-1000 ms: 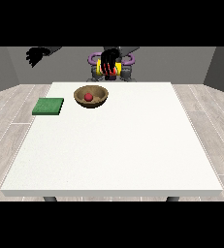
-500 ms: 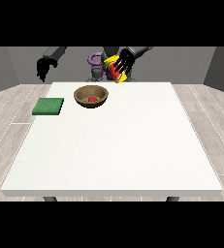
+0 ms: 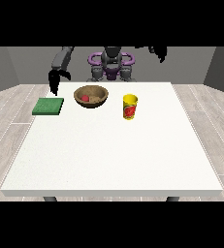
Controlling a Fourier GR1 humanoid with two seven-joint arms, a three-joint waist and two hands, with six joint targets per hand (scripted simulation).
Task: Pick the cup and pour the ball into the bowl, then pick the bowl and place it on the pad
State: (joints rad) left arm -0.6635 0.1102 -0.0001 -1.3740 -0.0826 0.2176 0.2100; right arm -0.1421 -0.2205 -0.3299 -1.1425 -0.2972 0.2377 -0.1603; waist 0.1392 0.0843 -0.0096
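The yellow cup (image 3: 129, 106) with a red mark on its side stands upright on the white worktop (image 3: 113, 150), toward the far edge and a little right of centre, with neither robot hand touching it. Just to its left, apart from it, sits the brown wooden bowl (image 3: 91, 96), and inside the bowl lies the red ball (image 3: 85, 98), resting on the left part of the bowl's floor. Further left, near the worktop's far left corner, the green pad (image 3: 48, 106) lies flat, well apart from the cup and a short way from the bowl, with nothing on it. The robot (image 3: 111, 64) stands behind the far edge, its grey and purple torso facing across the worktop. The robot hand at the view's left (image 3: 54, 80) hangs from a grey forearm over the far left edge, just beyond the pad, its dark fingers pointing downward and looking relaxed; it has hold of nothing. The robot hand at the view's right (image 3: 158, 52) is raised high, up near the top of the view and well above the worktop, far from the cup; its fingers droop downward and it carries nothing. The near half of the worktop stretches bare toward me, and pale plank floor (image 3: 210, 116) shows on both sides.
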